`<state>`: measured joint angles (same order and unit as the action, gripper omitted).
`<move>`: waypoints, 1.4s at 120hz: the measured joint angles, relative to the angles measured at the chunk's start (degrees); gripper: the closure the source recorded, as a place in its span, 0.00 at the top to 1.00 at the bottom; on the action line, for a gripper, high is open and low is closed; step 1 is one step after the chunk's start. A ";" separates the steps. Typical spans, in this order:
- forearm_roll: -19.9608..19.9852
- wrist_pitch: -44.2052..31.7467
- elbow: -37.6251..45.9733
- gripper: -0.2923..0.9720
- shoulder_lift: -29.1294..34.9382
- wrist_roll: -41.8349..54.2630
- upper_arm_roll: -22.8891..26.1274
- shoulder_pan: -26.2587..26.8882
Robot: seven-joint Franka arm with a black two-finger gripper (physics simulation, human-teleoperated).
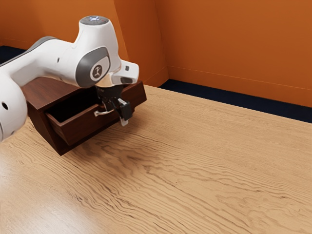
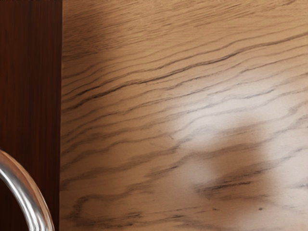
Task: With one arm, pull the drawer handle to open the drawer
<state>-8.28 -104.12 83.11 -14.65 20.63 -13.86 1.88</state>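
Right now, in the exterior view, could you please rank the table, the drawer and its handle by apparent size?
1. table, largest by far
2. drawer, pulled partly open
3. handle, a thin metal loop

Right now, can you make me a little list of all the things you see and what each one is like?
table: light wood, the cabinet sits on it
cabinet: dark brown wood, at the exterior view's left
drawer: pulled partly out, dark inside showing
handle: shiny metal loop on the drawer's front
hand: black, right at the handle
walls: orange
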 joint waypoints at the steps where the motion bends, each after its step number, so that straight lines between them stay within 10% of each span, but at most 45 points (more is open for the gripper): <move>1: 0.00 0.01 0.12 0.70 0.09 -0.06 0.04 -0.01; 168: 0.16 2.38 1.67 0.71 1.92 -6.88 4.29 -0.20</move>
<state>-8.12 -101.74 84.78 -12.74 13.75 -9.57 1.68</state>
